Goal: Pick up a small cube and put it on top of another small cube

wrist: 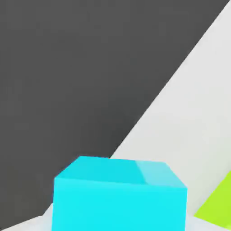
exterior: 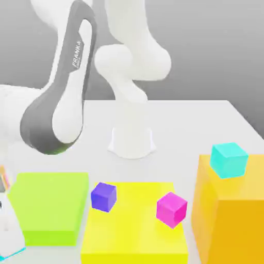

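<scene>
two cyan cubes are what we make out, one in each view. in the hand view the cyan cube [wrist: 119,196] sits very close under the camera, its top face and one side face showing, with pale table behind it and a sliver of lime green off to one side. we read the gripper [exterior: 9,240] as closed tight, and going by how near the cube lies we take it that the cube is pinched between the jaws. in the exterior view the gripper is a white shape at the lower edge on that view's left, with a thin cyan strip just beneath it, beside the green block [exterior: 49,206].

the second cyan cube [exterior: 229,160] rests on top of the tall orange block [exterior: 232,216] on the exterior view's right. between the green and orange blocks lies the flat yellow block [exterior: 134,227]. on it stand a purple cube [exterior: 104,196], near the edge facing the green block, and a magenta cube [exterior: 171,209], nearer the orange block; the two are well apart and nothing sits on either.

the white and grey arm [exterior: 64,98] sweeps down from the top towards the exterior view's left, and its base stands on the white table [exterior: 206,124] behind the blocks.
</scene>
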